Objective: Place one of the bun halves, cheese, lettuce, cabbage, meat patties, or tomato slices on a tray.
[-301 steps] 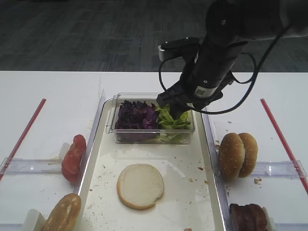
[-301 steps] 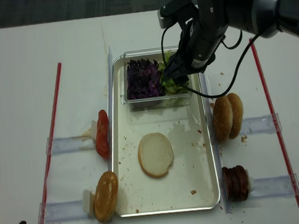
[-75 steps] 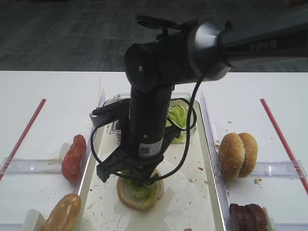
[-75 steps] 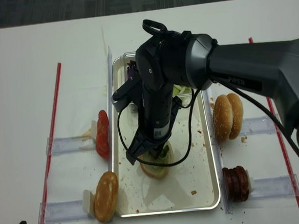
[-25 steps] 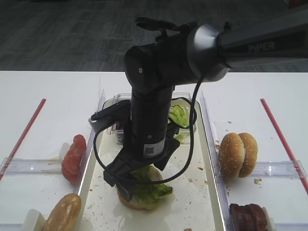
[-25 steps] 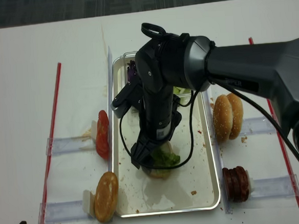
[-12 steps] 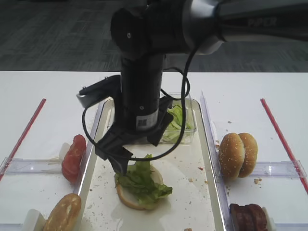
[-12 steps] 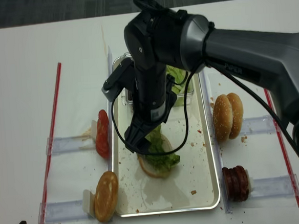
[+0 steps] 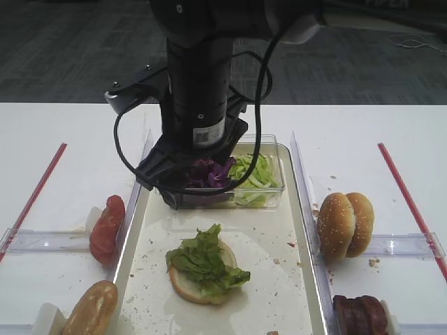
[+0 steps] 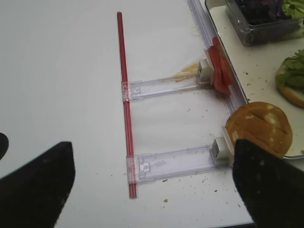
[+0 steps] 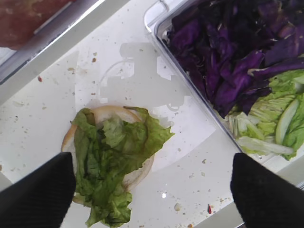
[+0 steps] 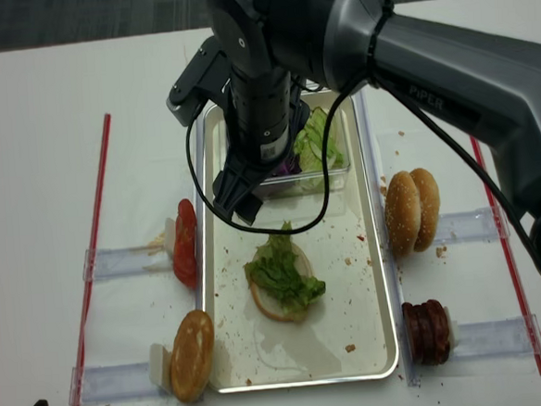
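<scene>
Right claw (image 12: 236, 194) spread wide, holding nothing, raised above the tray (image 12: 369, 280) between the clear tub (image 9: 272, 178) and the bun half (image 12: 276, 307). Lettuce (image 11: 111, 149) lies draped on that bun half near the tray's middle, overhanging its edge. Cabbage (image 11: 228, 52) and more green leaves sit in the tub. Left claw (image 10: 152, 185): only 2 dark fingers (image 10: 33, 185) at the wrist-view corners, well apart, over bare bench (image 10: 61, 95); nothing between them.
</scene>
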You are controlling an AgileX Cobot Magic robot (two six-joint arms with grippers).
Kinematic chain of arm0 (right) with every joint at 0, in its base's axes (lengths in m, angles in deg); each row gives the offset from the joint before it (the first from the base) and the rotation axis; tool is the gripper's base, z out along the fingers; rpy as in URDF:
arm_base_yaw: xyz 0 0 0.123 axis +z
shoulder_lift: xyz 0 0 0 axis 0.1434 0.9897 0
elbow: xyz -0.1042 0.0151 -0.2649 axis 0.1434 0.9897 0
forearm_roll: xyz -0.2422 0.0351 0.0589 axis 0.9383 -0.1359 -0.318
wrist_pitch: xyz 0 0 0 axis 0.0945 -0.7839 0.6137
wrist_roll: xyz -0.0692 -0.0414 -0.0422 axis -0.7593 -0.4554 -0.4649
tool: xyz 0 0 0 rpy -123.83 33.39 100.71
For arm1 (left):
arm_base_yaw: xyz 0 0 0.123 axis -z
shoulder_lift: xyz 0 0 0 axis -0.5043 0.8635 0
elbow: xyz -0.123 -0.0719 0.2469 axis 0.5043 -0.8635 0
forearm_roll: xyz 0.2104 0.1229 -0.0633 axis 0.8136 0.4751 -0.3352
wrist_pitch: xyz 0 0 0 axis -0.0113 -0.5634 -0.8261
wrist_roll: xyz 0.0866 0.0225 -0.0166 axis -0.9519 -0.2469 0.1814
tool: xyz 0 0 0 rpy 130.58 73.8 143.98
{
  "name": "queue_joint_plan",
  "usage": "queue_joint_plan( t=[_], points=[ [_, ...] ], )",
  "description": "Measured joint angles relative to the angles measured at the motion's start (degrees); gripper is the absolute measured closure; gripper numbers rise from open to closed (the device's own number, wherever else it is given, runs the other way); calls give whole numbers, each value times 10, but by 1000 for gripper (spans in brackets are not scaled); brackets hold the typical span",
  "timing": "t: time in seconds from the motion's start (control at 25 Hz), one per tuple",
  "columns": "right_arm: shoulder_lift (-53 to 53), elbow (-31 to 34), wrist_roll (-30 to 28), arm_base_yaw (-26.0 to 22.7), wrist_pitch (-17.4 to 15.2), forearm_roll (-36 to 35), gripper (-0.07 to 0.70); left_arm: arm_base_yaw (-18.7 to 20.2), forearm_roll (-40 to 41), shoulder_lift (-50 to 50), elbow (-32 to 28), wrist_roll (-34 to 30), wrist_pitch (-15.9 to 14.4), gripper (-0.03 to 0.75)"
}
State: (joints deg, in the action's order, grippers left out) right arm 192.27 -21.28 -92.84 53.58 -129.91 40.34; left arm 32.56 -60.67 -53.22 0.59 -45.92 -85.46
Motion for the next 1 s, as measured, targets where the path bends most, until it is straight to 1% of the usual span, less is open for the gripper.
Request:
queue_joint_plan(
  t=[0.4,0.52,0.68,1.0],
  points=[
    [0,0,0,0,-2,8,-50,0,0,0,0,0,0,64],
    [0,0,0,-8,-2,11,-50,0,0,0,0,0,0,64],
    [0,0,1,-48,-2,11,-50,0,0,0,0,0,0,64],
    [0,0,1,-153,-3,13,-50,0,0,0,0,0,0,64]
  ],
)
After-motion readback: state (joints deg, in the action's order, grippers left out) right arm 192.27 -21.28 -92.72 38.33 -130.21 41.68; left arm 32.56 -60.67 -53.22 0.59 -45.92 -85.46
